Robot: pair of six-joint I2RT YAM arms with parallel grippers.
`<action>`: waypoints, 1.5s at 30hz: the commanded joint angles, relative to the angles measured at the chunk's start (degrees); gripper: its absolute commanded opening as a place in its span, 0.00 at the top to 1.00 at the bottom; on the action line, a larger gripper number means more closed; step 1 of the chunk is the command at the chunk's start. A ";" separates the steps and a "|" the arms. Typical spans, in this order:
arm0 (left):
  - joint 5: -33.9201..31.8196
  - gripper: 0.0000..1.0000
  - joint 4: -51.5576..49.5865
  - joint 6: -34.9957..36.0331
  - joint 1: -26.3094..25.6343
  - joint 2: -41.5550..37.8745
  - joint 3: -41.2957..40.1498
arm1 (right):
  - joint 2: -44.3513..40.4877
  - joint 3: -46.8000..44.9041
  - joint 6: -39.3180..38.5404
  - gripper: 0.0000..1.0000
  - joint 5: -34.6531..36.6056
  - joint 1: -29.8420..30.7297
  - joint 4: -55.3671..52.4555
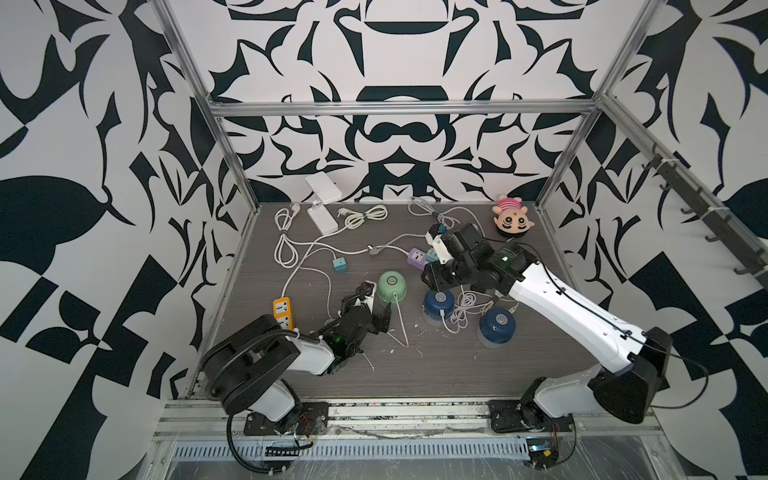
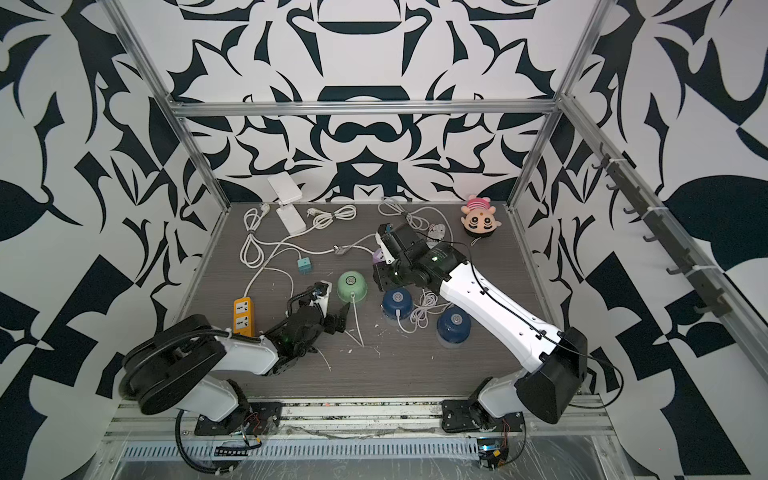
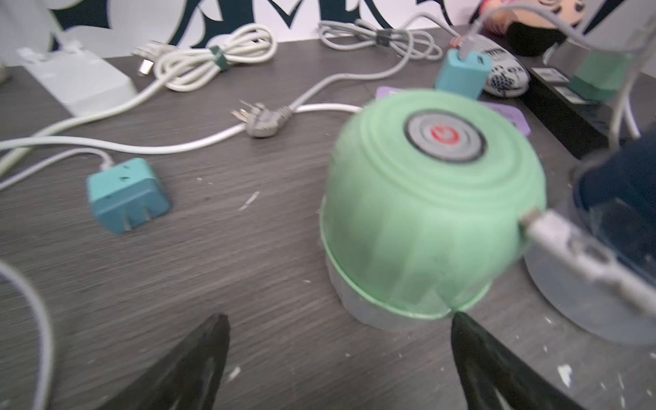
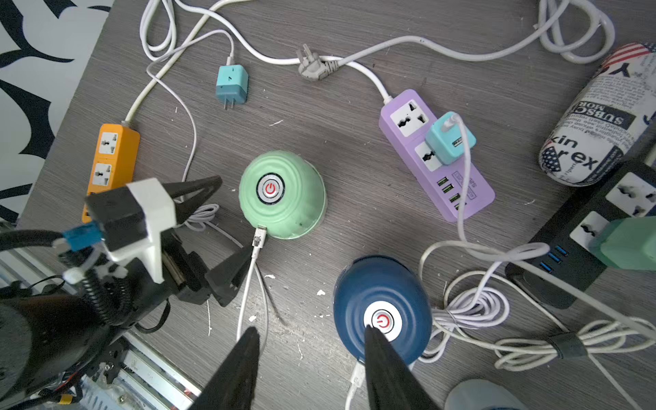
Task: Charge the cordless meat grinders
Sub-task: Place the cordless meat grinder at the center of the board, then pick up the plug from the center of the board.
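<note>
Now: left claw [image 4: 235, 214] wide, empty, beside mint grinder [image 4: 282, 195]; cable [image 4: 245, 294] seated. Right claw [image 4: 309, 327] half-open, empty. Loose teal adapter [image 4: 231, 85]: grip its body, prongs clear.

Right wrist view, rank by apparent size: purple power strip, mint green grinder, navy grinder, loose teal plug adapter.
1. purple power strip
2-3. navy grinder and mint green grinder: near alike. The navy one looks slightly bigger but sits nearer the camera, so unranked.
4. loose teal plug adapter, clearly smallest
</note>
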 commanded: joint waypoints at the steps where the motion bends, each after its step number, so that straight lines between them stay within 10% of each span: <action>1: -7.96 0.01 -22.89 -6.21 -0.02 -7.39 4.92 | -1.30 -0.68 2.19 0.49 3.57 -0.25 2.49; 5: -11.11 0.01 -41.87 -9.45 0.45 -15.70 11.42 | -3.23 -1.80 6.89 0.22 5.21 -0.34 3.82; 13: -17.26 0.01 -69.51 -20.50 0.95 -19.03 29.37 | -9.38 -6.64 2.85 0.08 4.95 -0.86 10.77; 20: -7.14 0.01 -57.82 -6.01 4.30 -24.41 28.29 | -13.98 -12.07 6.10 0.01 4.26 -3.23 15.70; 28: 4.11 0.01 -74.68 -5.93 13.89 -8.80 46.47 | -10.15 -8.52 3.47 0.11 0.14 -4.72 11.66; 34: 11.15 0.20 -83.92 -8.45 23.95 5.45 60.51 | -4.74 -4.60 2.56 0.32 -3.43 -4.47 10.13; 39: 17.61 0.37 -88.87 -10.14 31.29 18.46 69.57 | -0.56 -2.74 2.29 0.34 -3.59 -0.97 10.58; 45: 18.99 0.34 -90.22 -10.66 34.18 30.88 76.03 | 2.20 -1.37 1.78 0.33 -2.43 2.52 10.71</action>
